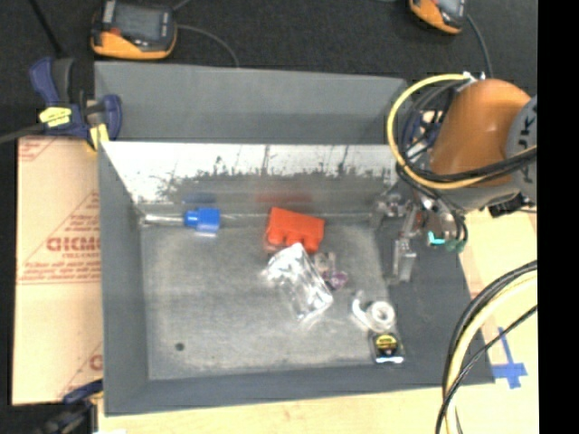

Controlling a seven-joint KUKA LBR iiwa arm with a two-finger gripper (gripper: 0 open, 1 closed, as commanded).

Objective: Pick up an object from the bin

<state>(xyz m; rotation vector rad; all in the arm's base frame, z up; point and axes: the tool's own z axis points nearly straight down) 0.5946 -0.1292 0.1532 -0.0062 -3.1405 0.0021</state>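
My gripper [403,265] hangs at the right side of the bin, its fingers pointing down above the bin floor with nothing visibly between them. Just below and left of it lies a small white roll of tape [374,315]. A little black and yellow tape measure [388,347] sits near the bin's front right corner. Left of the gripper a crumpled clear plastic bag [297,281] lies in the middle, with a small purple piece [336,279] at its right edge.
A red block [294,229] sits toward the back of the bin, above the plastic bag. A clear tube with a blue cap [201,219] lies at the back left. The arm's orange cover and looped cables rise over the bin's right wall.
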